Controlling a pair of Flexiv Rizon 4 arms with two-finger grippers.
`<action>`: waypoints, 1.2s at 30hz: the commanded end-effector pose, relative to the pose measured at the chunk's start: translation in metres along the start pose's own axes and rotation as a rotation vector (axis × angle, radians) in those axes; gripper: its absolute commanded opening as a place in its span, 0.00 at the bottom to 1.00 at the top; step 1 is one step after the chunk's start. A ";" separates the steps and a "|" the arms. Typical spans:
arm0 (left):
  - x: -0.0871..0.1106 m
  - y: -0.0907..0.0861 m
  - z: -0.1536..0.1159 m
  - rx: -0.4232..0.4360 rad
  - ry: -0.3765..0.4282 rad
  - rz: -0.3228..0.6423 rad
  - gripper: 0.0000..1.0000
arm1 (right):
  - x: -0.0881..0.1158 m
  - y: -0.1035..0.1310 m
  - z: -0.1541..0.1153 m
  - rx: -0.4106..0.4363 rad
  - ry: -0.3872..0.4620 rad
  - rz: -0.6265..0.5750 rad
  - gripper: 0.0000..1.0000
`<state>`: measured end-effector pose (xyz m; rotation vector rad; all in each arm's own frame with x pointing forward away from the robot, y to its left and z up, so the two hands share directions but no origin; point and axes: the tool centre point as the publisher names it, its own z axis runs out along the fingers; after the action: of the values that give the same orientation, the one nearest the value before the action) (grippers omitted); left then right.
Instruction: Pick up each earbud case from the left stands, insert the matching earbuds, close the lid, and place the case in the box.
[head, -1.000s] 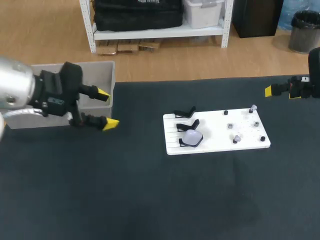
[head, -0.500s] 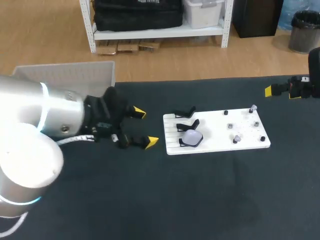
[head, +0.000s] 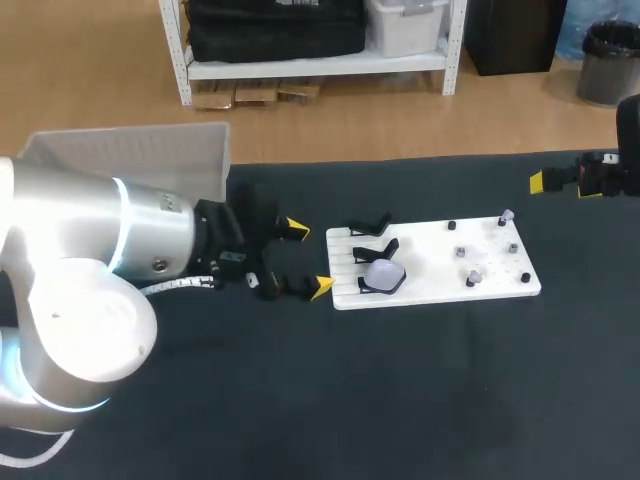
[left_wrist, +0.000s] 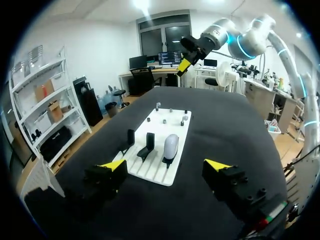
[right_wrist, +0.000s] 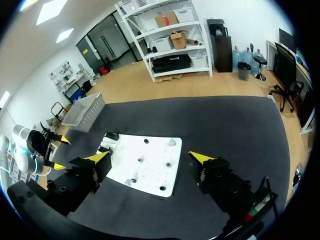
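A white board (head: 430, 262) lies right of the table's middle. Along its left side stand three black stands; the nearest holds a pale earbud case (head: 385, 272), while the stands behind it (head: 370, 225) are bare. Several small posts and two earbuds (head: 473, 276) dot the board's right half. My left gripper (head: 308, 258) is open just left of the board's edge, with nothing between its fingers. In the left wrist view the case (left_wrist: 171, 146) stands upright ahead of the open left gripper (left_wrist: 165, 165). My right gripper (head: 560, 182) hangs open at the far right, with the board (right_wrist: 152, 175) ahead of it.
A grey box (head: 130, 152) sits at the table's back left corner, behind my left arm. Its slatted side (right_wrist: 84, 111) also shows in the right wrist view. Dark tabletop spreads in front of the board.
My left arm has swung right from beside the grey box to the board's left edge, gripper still open. The right arm has not moved.
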<state>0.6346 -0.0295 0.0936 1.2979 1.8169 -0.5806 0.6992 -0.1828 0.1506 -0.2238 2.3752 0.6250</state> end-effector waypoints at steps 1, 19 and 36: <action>0.000 -0.001 0.000 -0.002 0.002 -0.001 1.00 | 0.000 -0.001 0.000 -0.004 0.000 -0.001 1.00; 0.000 -0.010 0.034 0.093 -0.012 0.077 1.00 | 0.000 -0.001 0.000 -0.004 0.000 -0.001 1.00; 0.013 -0.004 0.073 0.194 -0.038 0.091 1.00 | 0.000 -0.001 0.000 -0.004 0.000 -0.001 1.00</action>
<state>0.6427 -0.0714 0.0505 1.4742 1.7041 -0.7282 0.6992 -0.1828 0.1506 -0.2237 2.3753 0.6249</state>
